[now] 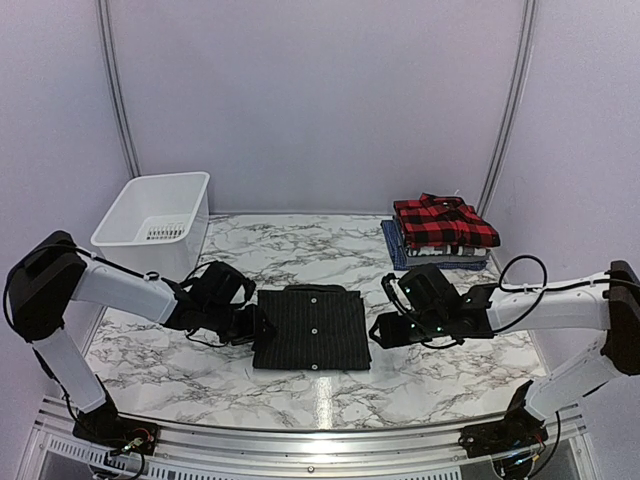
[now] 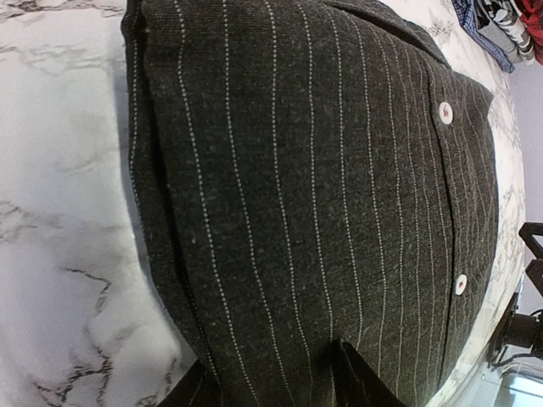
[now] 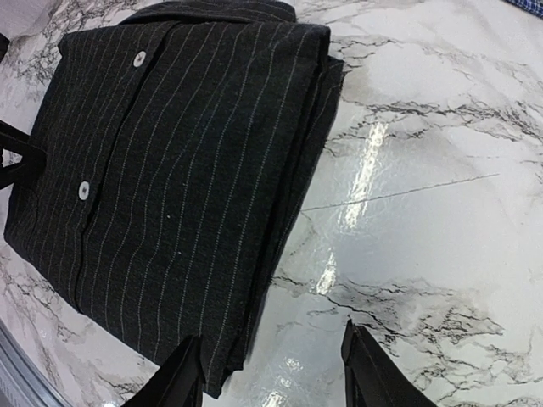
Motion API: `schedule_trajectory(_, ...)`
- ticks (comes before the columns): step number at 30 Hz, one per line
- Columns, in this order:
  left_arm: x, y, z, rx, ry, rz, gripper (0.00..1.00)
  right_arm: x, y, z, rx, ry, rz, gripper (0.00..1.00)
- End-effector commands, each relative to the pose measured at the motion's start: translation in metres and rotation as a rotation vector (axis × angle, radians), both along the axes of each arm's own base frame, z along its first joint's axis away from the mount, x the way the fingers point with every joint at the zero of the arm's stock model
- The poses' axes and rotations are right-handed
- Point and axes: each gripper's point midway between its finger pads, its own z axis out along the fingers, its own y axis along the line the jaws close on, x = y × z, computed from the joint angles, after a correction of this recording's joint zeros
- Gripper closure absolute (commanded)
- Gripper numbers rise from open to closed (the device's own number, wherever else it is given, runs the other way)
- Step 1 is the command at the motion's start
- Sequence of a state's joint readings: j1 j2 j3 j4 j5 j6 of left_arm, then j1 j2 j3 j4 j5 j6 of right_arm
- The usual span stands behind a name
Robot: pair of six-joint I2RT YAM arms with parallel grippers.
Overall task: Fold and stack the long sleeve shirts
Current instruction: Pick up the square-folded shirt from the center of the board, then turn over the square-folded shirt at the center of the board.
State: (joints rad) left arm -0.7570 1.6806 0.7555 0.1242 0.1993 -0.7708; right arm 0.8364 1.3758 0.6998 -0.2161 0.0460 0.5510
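Bright, even light; white glare streaks on the marble table; wide-angle warp in wrist views.

centre of the overhead view: the folded shirt is black with thin white pinstripes and small white buttons. upper right, the pile has a red-and-black plaid shirt on top, a greyish shirt under it and a blue checked shirt at the bottom. upper left, the bin is plain white. the table is white marble with grey veins. the arms are white with black joints.
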Motion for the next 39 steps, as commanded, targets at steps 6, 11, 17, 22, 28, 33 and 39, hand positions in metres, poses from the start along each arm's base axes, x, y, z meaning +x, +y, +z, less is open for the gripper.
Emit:
schedule_trajectory(6, -0.013, 0.011, -0.021, 0.101, 0.069, 0.046, 0.98, 0.011, 0.006, 0.008, 0.035, -0.034, -0.005, 0.49)
schedule_trajectory(11, -0.003, 0.027, 0.011, 0.118, 0.011, 0.037, 1.00, 0.016, 0.007, 0.011, 0.041, -0.047, -0.013, 0.49)
schedule_trajectory(17, -0.005, 0.048, 0.045, 0.125, -0.034, -0.043, 1.00, 0.019, 0.015, 0.013, 0.049, -0.050, 0.013, 0.49)
schedule_trajectory(22, -0.004, 0.059, 0.074, 0.152, -0.078, -0.095, 1.00, 0.024, 0.039, 0.020, 0.101, -0.048, 0.067, 0.50)
schedule_trajectory(28, 0.001, 0.068, 0.092, 0.168, -0.103, -0.132, 1.00, 0.042, 0.093, 0.043, 0.154, -0.106, 0.138, 0.52)
schedule_trajectory(33, 0.004, 0.075, 0.103, 0.162, -0.104, -0.130, 1.00, 0.054, 0.135, 0.036, 0.172, -0.098, 0.180, 0.61)
schedule_trajectory(39, 0.013, 0.088, 0.130, 0.174, -0.146, -0.114, 1.00, 0.052, 0.165, -0.007, 0.165, -0.006, 0.207, 0.82)
